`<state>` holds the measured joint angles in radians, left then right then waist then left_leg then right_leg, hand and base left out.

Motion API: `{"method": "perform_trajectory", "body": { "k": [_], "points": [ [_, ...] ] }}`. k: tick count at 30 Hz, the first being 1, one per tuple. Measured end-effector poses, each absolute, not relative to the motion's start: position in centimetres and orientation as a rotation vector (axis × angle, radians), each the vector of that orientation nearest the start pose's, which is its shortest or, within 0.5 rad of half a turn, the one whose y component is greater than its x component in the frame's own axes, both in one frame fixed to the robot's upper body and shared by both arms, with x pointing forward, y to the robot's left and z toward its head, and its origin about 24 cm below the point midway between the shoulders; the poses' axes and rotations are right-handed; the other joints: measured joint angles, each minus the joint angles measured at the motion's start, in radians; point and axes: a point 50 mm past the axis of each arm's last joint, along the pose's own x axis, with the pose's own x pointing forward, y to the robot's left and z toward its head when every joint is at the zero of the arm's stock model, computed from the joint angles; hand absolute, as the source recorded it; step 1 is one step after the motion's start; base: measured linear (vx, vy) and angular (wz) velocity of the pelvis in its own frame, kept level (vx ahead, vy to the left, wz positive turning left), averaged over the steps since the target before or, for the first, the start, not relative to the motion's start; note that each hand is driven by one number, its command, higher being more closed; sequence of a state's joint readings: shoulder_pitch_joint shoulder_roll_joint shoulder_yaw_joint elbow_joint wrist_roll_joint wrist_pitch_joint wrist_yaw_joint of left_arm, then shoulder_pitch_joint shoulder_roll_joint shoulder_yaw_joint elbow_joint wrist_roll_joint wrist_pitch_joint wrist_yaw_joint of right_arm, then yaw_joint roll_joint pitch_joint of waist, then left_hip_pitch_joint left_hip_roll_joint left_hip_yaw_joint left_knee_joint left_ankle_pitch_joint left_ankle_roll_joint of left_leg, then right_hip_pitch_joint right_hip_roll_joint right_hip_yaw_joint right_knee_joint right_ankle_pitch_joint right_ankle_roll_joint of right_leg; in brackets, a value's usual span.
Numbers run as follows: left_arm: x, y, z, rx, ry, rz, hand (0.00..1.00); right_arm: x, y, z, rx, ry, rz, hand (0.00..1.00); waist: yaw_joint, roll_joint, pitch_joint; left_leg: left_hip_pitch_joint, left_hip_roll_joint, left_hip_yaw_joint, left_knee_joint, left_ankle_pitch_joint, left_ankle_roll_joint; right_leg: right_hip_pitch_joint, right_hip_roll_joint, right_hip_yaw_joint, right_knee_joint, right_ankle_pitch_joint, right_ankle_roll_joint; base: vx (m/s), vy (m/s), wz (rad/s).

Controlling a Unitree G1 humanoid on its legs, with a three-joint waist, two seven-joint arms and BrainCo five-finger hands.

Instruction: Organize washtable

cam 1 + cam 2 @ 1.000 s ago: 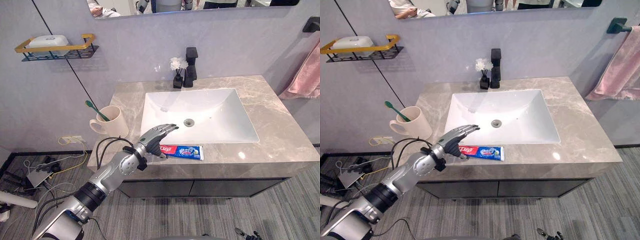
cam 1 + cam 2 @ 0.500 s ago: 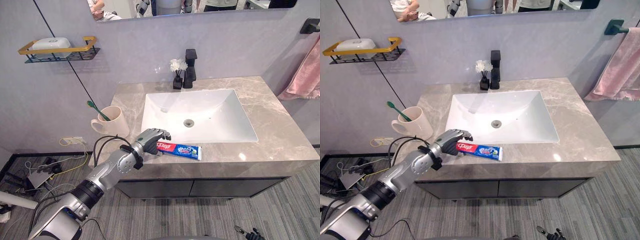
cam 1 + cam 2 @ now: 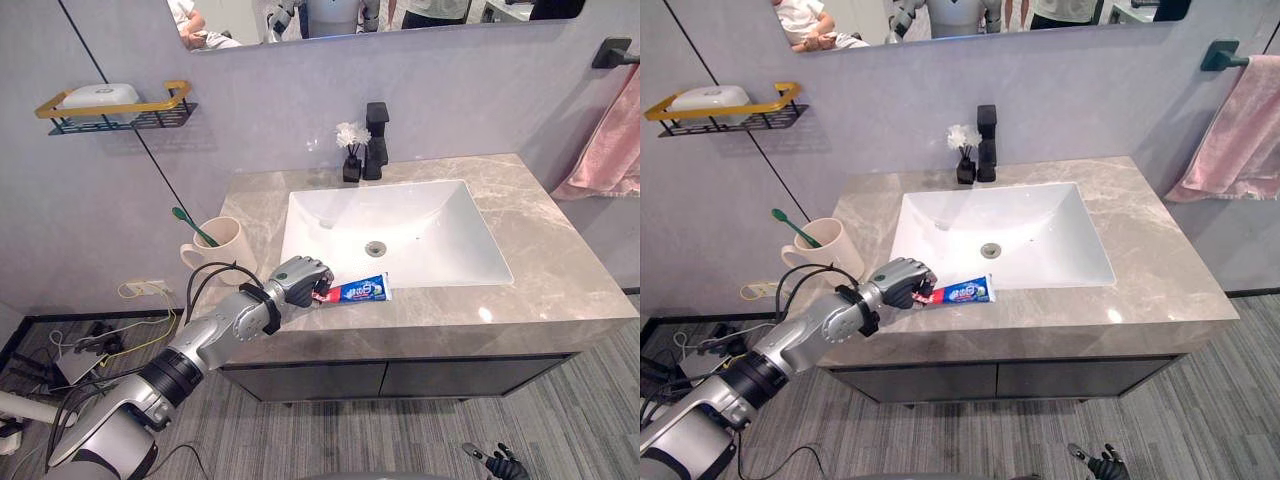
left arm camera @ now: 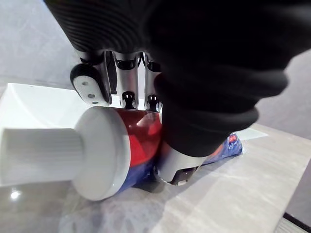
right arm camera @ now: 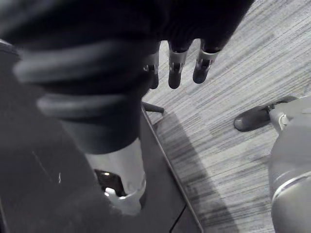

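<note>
- Your left hand [image 3: 298,280], spread above the tube [image 3: 362,290] a second ago, now grips it: pickup made.
- Tube lies at 7 o'clock of the drain [image 3: 376,247], tail swung toward the sink [image 3: 440,215]; it appears raised off the counter [image 3: 560,290], unconfirmed.
- Cup [image 3: 222,245] at 10 o'clock of the hand looks the likely home.
- Left wrist view adds: fingers [image 4: 129,73] wrap just behind the white cap [image 4: 39,153].
- Right hand [image 5: 177,63] hangs slack in its wrist view.

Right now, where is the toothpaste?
In the left eye view the toothpaste tube is held at its cap end by the left hand, at the front edge of the counter before the sink, right of the mug.
</note>
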<state>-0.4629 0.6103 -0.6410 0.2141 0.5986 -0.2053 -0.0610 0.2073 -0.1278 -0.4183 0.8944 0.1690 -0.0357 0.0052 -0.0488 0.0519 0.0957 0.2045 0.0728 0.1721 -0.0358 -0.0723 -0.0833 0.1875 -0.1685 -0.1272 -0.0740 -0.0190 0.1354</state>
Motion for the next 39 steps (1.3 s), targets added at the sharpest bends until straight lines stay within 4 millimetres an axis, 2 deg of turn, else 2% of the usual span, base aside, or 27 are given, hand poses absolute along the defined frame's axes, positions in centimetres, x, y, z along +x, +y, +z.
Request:
{"method": "perform_trajectory", "body": {
  "k": [5, 7, 13, 17, 20, 23, 28, 32, 34, 35, 38, 39],
  "points": [
    [29.5, 11.9, 7.5, 1.314, -0.36, -0.67, 1.0, 6.1, -26.8, -14.3, 0.221, 0.958, -0.631, 0.0, 0.002, 0.0, 0.0, -0.004, 0.0, 0.0, 0.0, 0.0, 0.0, 0.0, 0.0, 0.0, 0.0, 0.0, 0.0, 0.0, -0.013, 0.0],
    [29.4, 11.8, 8.4, 1.285, -0.386, -0.639, 1.0, 5.5, -27.1, -14.3, 0.238, 0.957, -0.668, 0.0, 0.007, -0.001, 0.0, -0.013, -0.001, -0.002, 0.001, 0.0, 0.001, -0.006, 0.0, 0.0, 0.001, 0.0, 0.0, -0.01, -0.015, 0.01],
    [28.4, 11.6, 13.1, 1.116, -0.576, -0.47, 1.0, 4.2, -28.6, -13.9, 0.281, 0.929, -0.811, 0.0, 0.009, -0.004, -0.001, -0.021, -0.002, -0.001, 0.006, 0.001, 0.001, -0.021, 0.0, 0.002, 0.018, -0.001, 0.0, 0.0, 0.0, 0.0],
    [26.6, 11.7, 16.3, 0.892, -0.721, -0.291, 1.0, 3.3, -28.8, -14.1, 0.317, 0.939, -0.868, 0.0, 0.014, -0.008, -0.003, -0.02, -0.001, 0.0, 0.006, 0.001, 0.002, -0.027, 0.009, 0.008, 0.029, -0.006, -0.003, -0.04, -0.036, -0.03],
    [25.2, 12.3, 16.9, 0.745, -0.747, -0.176, 1.0, 2.8, -28.5, -14.3, 0.336, 0.95, -0.889, 0.0, 0.019, -0.013, -0.006, -0.017, 0.0, 0.003, 0.008, 0.0, 0.002, -0.038, 0.012, 0.015, 0.053, -0.017, -0.007, -0.07, -0.034, -0.05],
    [24.3, 13.1, 16.5, 0.621, -0.718, -0.085, 1.0, 2.1, -28.1, -14.5, 0.372, 0.958, -0.946, 0.0, 0.029, -0.027, -0.019, -0.019, -0.001, 0.005, 0.009, 0.0, 0.003, -0.038, 0.013, 0.016, 0.054, -0.017, -0.007, -0.05, -0.025, -0.01],
    [22.3, 14.7, 16.9, 0.516, -0.721, 0.06, 1.0, 1.9, -28.3, -14.3, 0.382, 0.933, -1.01, 0.0, 0.038, -0.037, -0.03, -0.021, 0.002, 0.007, 0.008, 0.0, 0.003, -0.037, 0.011, 0.017, 0.054, -0.017, -0.007, -0.03, -0.014, 0.0],
    [21.2, 15.5, 17.3, 0.475, -0.731, 0.132, 1.0, 3.6, -30.5, -11.9, 0.308, 0.77, -1.045, 0.0, 0.039, -0.044, -0.033, -0.021, 0.003, 0.011, 0.008, -0.001, 0.005, -0.038, 0.012, 0.018, 0.054, -0.017, -0.007, 0.0, -0.005, -0.01],
    [21.0, 15.8, 17.2, 0.461, -0.721, 0.16, 1.0, 5.5, -32.5, -8.8, 0.23, 0.595, -1.059, 0.0, 0.037, -0.045, -0.035, -0.02, 0.006, 0.019, 0.008, -0.002, 0.005, -0.041, 0.015, 0.022, 0.054, -0.017, -0.007, -0.02, -0.023, -0.08],
    [20.9, 16.0, 17.1, 0.453, -0.715, 0.167, 1.0, 6.1, -32.8, -7.9, 0.213, 0.55, -1.053, 0.0, 0.035, -0.045, -0.039, -0.019, 0.008, 0.022, 0.008, -0.002, 0.005, -0.044, 0.016, 0.024, 0.054, -0.017, -0.007, 0.01, -0.028, -0.11],
    [20.1, 16.5, 16.8, 0.433, -0.689, 0.199, 1.0, 8.7, -34.3, -2.3, 0.052, 0.306, -1.018, 0.0, 0.033, -0.047, -0.055, -0.02, 0.022, 0.033, 0.012, -0.003, 0.003, -0.054, 0.03, 0.031, 0.055, -0.017, -0.007, 0.02, -0.041, -0.09],
    [20.0, 16.6, 16.8, 0.428, -0.686, 0.205, 1.0, 9.1, -34.4, -1.1, 0.023, 0.259, -1.009, 0.0, 0.033, -0.047, -0.055, -0.02, 0.024, 0.035, 0.014, -0.005, 0.001, -0.055, 0.032, 0.033, 0.055, -0.017, -0.008, -0.02, -0.057, -0.11]
  ]
}}
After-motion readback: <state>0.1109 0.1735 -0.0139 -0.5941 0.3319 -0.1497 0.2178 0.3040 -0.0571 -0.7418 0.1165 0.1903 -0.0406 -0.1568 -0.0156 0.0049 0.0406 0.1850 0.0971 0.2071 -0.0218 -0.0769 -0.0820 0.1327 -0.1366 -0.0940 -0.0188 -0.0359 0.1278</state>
